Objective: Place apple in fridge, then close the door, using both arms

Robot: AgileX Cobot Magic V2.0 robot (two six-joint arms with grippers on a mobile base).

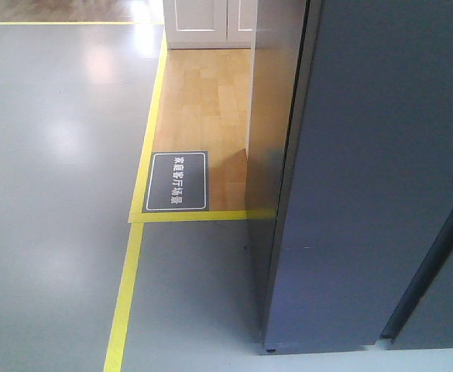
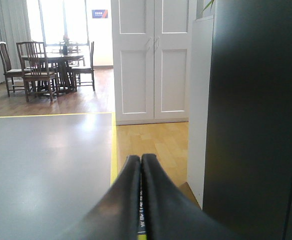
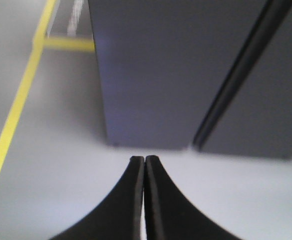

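fridge (image 1: 365,178): 1, at 3 o'clock | fridge door panels: 2, split by 1 dark seam (image 3: 240,75) | floor sign (image 1: 177,181): 1, at 9 o'clock of fridge | white cabinet (image 2: 153,60): 1, 2 doors, at 12 o'clock | dining table (image 2: 56,57): 1, at 10 o'clock | chairs (image 2: 33,67): at least 4 | grippers: 2, left gripper (image 2: 140,159), right gripper (image 3: 145,160)

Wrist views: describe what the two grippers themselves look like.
The left gripper shows two smooth matte black fingers, broad at the base and curving in to narrow tips. The right gripper looks the same: black, plain, flared fingers. No cables or markings are visible on either.
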